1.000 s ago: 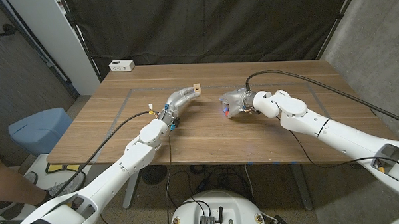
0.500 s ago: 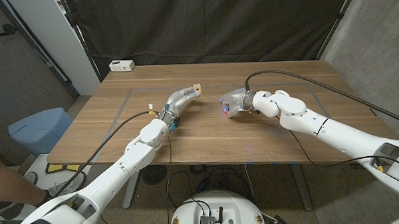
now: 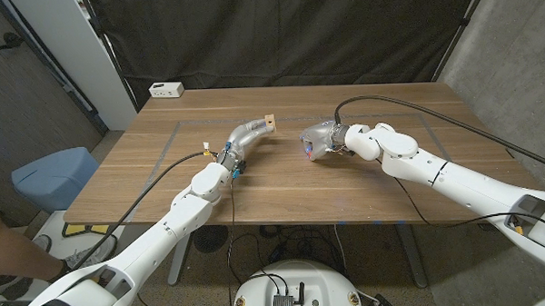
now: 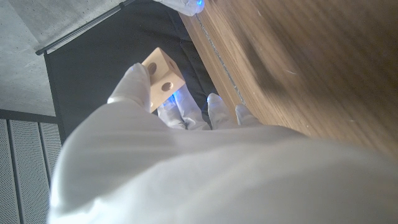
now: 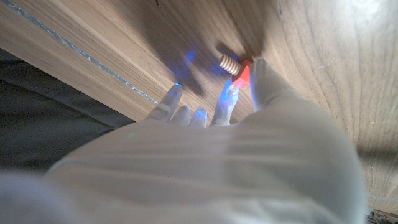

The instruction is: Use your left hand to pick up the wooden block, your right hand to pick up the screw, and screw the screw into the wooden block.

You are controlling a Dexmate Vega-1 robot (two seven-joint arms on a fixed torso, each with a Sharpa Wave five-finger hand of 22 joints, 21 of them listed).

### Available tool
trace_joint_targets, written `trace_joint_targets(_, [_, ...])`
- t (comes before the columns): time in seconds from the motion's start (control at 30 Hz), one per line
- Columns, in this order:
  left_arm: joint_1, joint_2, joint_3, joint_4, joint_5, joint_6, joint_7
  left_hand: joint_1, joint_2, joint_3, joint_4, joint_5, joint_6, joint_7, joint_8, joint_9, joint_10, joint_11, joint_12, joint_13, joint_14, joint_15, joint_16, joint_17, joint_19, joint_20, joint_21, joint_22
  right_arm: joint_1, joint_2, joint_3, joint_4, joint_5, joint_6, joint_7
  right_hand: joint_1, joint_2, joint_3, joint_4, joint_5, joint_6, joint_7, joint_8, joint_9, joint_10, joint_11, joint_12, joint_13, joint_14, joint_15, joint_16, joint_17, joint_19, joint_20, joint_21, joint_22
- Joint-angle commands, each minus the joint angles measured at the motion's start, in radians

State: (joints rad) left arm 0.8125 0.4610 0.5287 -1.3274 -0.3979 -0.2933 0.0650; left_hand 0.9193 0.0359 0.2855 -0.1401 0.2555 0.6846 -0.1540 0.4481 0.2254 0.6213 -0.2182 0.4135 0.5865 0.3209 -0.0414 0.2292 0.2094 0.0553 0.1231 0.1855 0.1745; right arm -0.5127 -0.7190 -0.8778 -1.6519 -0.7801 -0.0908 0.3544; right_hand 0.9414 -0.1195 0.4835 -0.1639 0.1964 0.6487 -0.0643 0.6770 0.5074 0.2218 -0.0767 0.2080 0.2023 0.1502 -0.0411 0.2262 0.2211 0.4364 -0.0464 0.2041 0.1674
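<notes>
My left hand (image 3: 246, 131) holds a small pale wooden block (image 3: 269, 122) raised over the middle of the table; in the left wrist view the block (image 4: 161, 76) shows two round holes and sits pinched at the fingertips of that hand (image 4: 186, 162). My right hand (image 3: 319, 139) hangs a short way to the right of the block and pinches a screw with a red head (image 3: 309, 152). The right wrist view shows the screw (image 5: 235, 67), its wooden thread pointing away from that hand (image 5: 236, 155), just above the tabletop. Block and screw are apart.
The wooden table (image 3: 382, 172) carries a white power strip (image 3: 166, 89) at its far left corner. A blue bin (image 3: 53, 176) stands on the floor left of the table. Black curtains hang behind the table.
</notes>
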Motion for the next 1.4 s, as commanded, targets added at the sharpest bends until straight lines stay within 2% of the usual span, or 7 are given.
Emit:
trace_joint_targets(0.03, [0.005, 0.0, 0.002, -0.005, -0.001, 0.002, -0.001, 0.001, 0.013, 0.004, 0.004, 0.007, 0.008, 0.003, 0.005, 0.005, 0.007, 0.004, -0.006, 0.003, 0.0, -0.067, 0.002, 0.001, -0.004, 0.001, 0.01, 0.003, -0.01, -0.008, 0.007, -0.013, -0.001, -0.004, -0.019, 0.01, 0.002, 0.006, -0.001, 0.008, 0.009, 0.002, 0.01, 0.006, 0.011, 0.001, 0.005, 0.002, 0.013, -0.054, 0.008, 0.006, 0.015, -0.057, 0.005, 0.003])
trace_joint_targets(0.53, [0.011, 0.002, 0.001, -0.01, -0.005, 0.0, -0.005, -0.002, 0.015, 0.009, 0.002, 0.009, 0.007, 0.005, 0.004, 0.004, 0.007, 0.005, -0.009, 0.005, 0.001, -0.066, 0.0, 0.001, -0.003, 0.003, 0.01, 0.003, -0.029, -0.014, 0.018, -0.027, 0.001, -0.012, -0.037, 0.018, 0.002, 0.011, -0.002, 0.009, 0.031, 0.006, 0.046, 0.028, 0.042, -0.002, 0.01, 0.001, 0.039, -0.065, 0.012, 0.008, 0.045, -0.068, 0.007, 0.002])
trace_joint_targets(0.63, [0.013, 0.005, 0.001, -0.015, -0.003, 0.009, 0.0, -0.003, 0.015, 0.009, 0.002, 0.01, 0.008, 0.006, 0.005, 0.004, 0.007, 0.005, -0.01, 0.006, 0.002, -0.067, 0.0, 0.001, -0.003, 0.002, 0.01, 0.003, -0.028, -0.014, 0.017, -0.026, 0.0, -0.013, -0.033, 0.019, 0.002, 0.012, -0.003, 0.009, 0.029, 0.005, 0.048, 0.029, 0.042, -0.002, 0.01, 0.001, 0.039, -0.065, 0.012, 0.008, 0.045, -0.068, 0.007, 0.002])
trace_joint_targets(1.03, [0.007, 0.0, 0.002, 0.0, -0.009, 0.001, -0.013, -0.005, 0.018, 0.013, 0.002, 0.011, 0.006, 0.007, 0.004, 0.004, 0.008, 0.005, -0.012, 0.008, 0.0, -0.066, -0.002, 0.001, -0.003, 0.004, 0.01, 0.003, -0.027, -0.021, 0.023, -0.053, 0.001, -0.021, -0.008, 0.013, -0.004, 0.01, 0.002, 0.01, -0.039, -0.004, 0.043, 0.043, 0.024, 0.002, -0.002, 0.002, 0.03, -0.054, 0.003, 0.01, 0.036, -0.06, -0.004, 0.002])
trace_joint_targets(1.33, [0.004, -0.002, 0.004, 0.003, -0.009, 0.008, -0.01, -0.008, 0.019, 0.014, 0.002, 0.012, 0.007, 0.007, 0.005, 0.004, 0.008, 0.005, -0.014, 0.009, 0.002, -0.066, -0.002, 0.001, -0.004, 0.005, 0.01, 0.003, -0.022, -0.023, 0.027, -0.079, 0.001, -0.037, 0.032, -0.008, -0.014, 0.002, 0.008, 0.011, -0.105, -0.01, 0.027, 0.044, -0.005, 0.012, -0.014, 0.003, 0.014, -0.04, -0.005, 0.013, 0.02, -0.041, -0.013, 0.002])
trace_joint_targets(1.4, [0.002, -0.004, 0.005, 0.006, -0.01, 0.008, -0.011, -0.008, 0.02, 0.015, 0.002, 0.013, 0.007, 0.006, 0.005, 0.004, 0.009, 0.005, -0.015, 0.009, 0.002, -0.066, -0.002, 0.001, -0.004, 0.005, 0.01, 0.003, -0.018, -0.022, 0.026, -0.082, 0.001, -0.04, 0.048, -0.013, -0.016, 0.002, 0.008, 0.012, -0.124, -0.013, 0.016, 0.034, -0.016, 0.015, -0.018, 0.003, 0.008, -0.036, -0.008, 0.013, 0.016, -0.039, -0.014, 0.003])
